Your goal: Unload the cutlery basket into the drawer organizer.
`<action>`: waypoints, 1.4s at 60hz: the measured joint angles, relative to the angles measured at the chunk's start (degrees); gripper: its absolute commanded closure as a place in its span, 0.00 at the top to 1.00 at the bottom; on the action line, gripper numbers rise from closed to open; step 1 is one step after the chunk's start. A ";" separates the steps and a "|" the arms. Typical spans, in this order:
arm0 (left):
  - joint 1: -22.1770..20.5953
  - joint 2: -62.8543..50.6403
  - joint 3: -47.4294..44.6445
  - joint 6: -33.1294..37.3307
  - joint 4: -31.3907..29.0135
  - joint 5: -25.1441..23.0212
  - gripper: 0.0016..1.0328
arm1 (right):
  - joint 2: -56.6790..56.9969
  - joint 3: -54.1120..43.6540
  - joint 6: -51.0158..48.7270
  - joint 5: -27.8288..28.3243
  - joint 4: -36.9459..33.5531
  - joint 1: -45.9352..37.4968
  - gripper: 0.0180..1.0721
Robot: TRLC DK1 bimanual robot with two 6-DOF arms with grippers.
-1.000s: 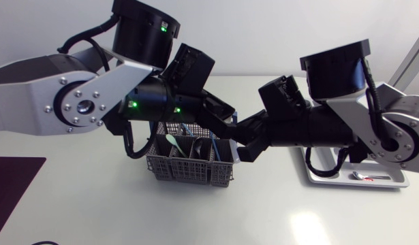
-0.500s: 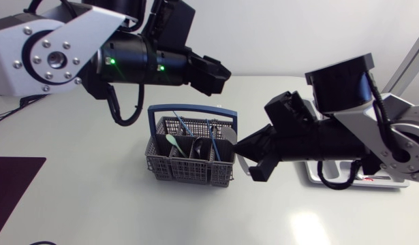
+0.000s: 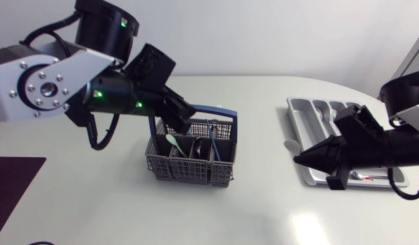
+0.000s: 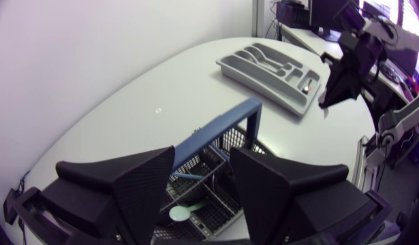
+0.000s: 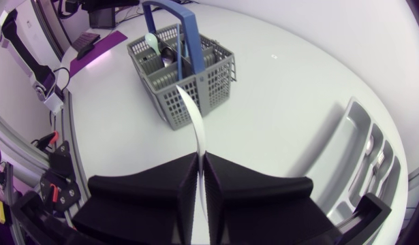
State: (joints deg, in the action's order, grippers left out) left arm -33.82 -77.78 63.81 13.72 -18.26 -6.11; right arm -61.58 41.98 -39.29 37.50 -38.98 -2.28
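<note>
Left gripper (image 3: 184, 116) (image 4: 202, 163) hangs over the grey cutlery basket (image 3: 189, 170) (image 4: 223, 197), fingers wide apart. In the left wrist view the basket's blue handle (image 3: 219, 109) (image 4: 216, 126) runs across just ahead of the gap between them; cannot tell if they touch it. The basket stands upright mid-tabletop (image 3: 264, 211). It holds a pale green spoon (image 3: 169, 141) (image 4: 184, 214), bowl end up, plus several darker utensils, too small to sort.

Right gripper (image 3: 301, 156) (image 5: 199, 158) is well to the right of the basket, just beside the near left corner of the grey drawer organizer (image 3: 311, 109) (image 5: 362, 136) (image 4: 264, 64). Its fingers are pressed together on a thin white utensil (image 5: 194, 119) (image 3: 291, 144), which sticks out past the fingertips toward the basket (image 5: 195, 85); utensil type unclear. It is held above the tabletop.

The organizer lies flat at the right side of the tabletop. A small item with a red mark (image 3: 362, 177) (image 4: 306, 87) lies in its near compartment.
</note>
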 measured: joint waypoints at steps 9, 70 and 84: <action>-3.26 -0.22 -2.64 3.69 0.31 3.93 0.58 | -4.68 2.86 -13.64 1.38 -6.10 -11.02 0.10; -10.62 -3.63 -5.29 7.15 2.73 12.74 0.58 | -41.53 29.09 -66.38 -18.25 -11.47 -38.47 0.10; -11.06 -3.78 -5.29 7.15 2.71 13.75 0.58 | -41.75 20.37 -68.39 -21.97 -2.14 -38.27 0.22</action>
State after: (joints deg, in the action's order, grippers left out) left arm -44.88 -81.56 58.52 20.86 -15.55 7.64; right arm -103.33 62.35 -107.68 15.53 -41.12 -40.56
